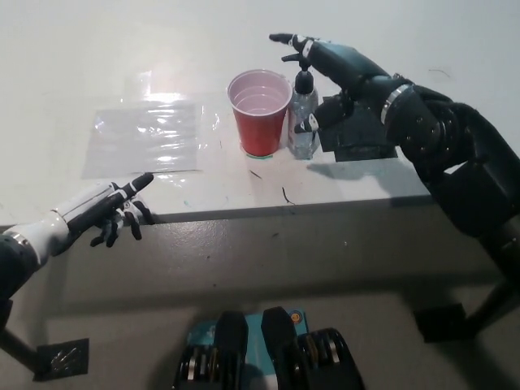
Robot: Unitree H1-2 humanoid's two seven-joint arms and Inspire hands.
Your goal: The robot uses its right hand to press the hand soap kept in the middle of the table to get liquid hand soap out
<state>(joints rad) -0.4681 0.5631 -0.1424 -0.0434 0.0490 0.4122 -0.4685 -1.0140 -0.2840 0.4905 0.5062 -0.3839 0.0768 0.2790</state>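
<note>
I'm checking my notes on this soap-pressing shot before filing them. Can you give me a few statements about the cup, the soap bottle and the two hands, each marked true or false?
1. The red cup stands upright beside the clear soap bottle. True.
2. The cup lies on the robot's right of the bottle. False: it stands on the bottle's left.
3. The black right hand is over the bottle's pump, fingers spread. True.
4. The white left hand is holding the cup. False: it rests at the table's near edge, far from the cup, holding nothing.
5. A clear plastic sheet lies flat on the table, left of the cup. True.
</note>
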